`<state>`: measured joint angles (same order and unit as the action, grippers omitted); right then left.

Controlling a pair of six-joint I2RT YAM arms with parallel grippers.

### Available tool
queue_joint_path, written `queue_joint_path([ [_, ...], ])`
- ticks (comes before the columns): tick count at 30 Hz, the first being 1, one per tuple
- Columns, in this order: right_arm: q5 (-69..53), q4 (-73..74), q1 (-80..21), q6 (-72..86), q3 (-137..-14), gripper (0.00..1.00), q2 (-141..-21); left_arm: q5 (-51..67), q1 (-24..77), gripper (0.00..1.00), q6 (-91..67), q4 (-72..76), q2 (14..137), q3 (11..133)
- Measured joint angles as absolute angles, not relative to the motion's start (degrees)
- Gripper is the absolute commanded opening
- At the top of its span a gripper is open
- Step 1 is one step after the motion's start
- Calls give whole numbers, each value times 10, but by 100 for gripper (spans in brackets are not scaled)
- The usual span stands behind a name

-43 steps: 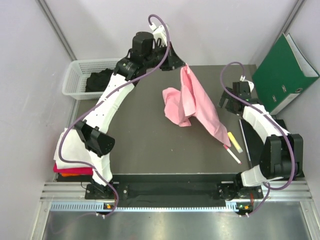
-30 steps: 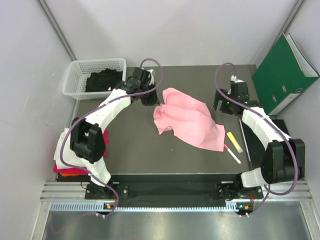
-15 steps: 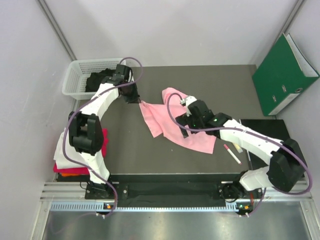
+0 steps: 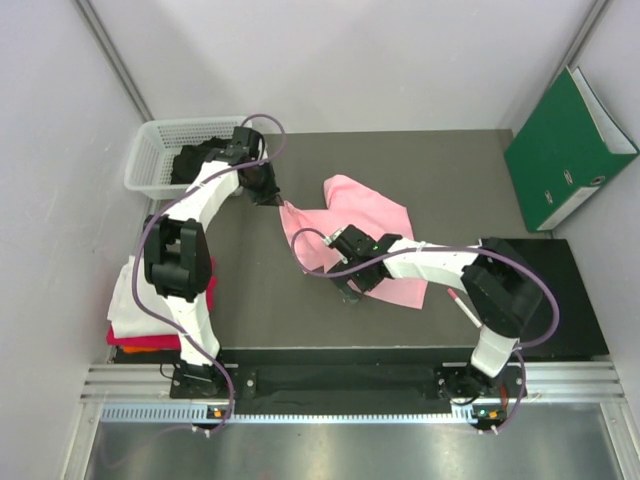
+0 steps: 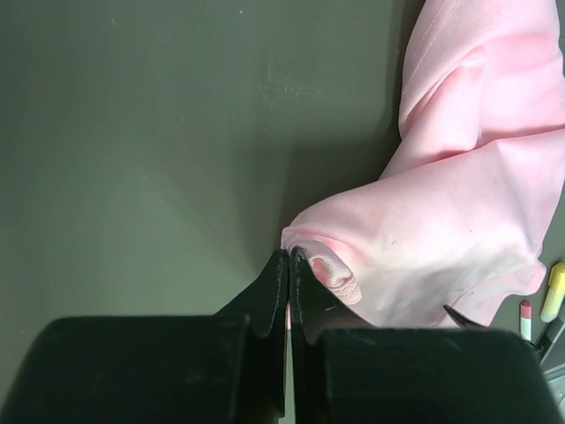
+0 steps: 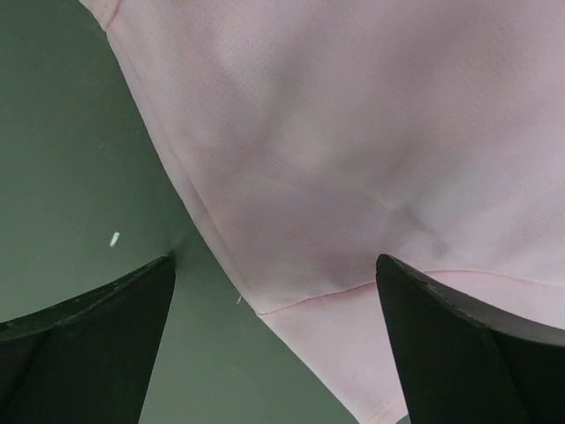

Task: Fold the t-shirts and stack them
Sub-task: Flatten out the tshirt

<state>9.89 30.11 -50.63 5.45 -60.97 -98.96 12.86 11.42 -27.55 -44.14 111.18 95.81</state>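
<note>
Mostly spread mid-counter (image 4: 450,170), the pink t-shirt (image 4: 365,215) has its 10 o'clock corner pinched in the closed left claw (image 5: 290,263). The right claw (image 6: 274,262) gapes wide over its 6 o'clock hem, hiding the cloth beneath.

Cloth of pink t-shirt (image 4: 372,210) soft, matt; table (image 4: 450,170) smooth, matt.

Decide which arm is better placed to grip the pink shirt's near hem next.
The right arm: jaws open over the pink t-shirt hem; the left arm has its jaws shut on a far corner.
</note>
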Motion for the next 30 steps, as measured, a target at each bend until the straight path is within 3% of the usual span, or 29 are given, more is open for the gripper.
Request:
queue_joint_path([
  [2,101,310,-506,54,-625,82,-1005,131,112,0,-276,-442,1112,960],
  [3,103,312,-506,56,-636,65,-1015,131,112,0,-276,-442,1112,960],
  [5,108,314,-506,57,-656,47,-1033,132,110,0,-276,-444,1112,963],
  [6,108,314,-506,59,-664,24,-1042,133,109,0,-275,-444,1112,965],
  [8,114,314,-506,66,-686,0,-1061,135,106,0,-274,-448,1112,971],
  [19,225,326,-445,116,-702,0,-1063,122,77,0,-252,-493,1112,1035],
  [26,311,314,-335,102,-734,0,-899,133,77,0,-245,-474,1077,1058],
  [30,361,279,-321,64,-783,0,-818,178,79,0,-255,-425,1026,1059],
])
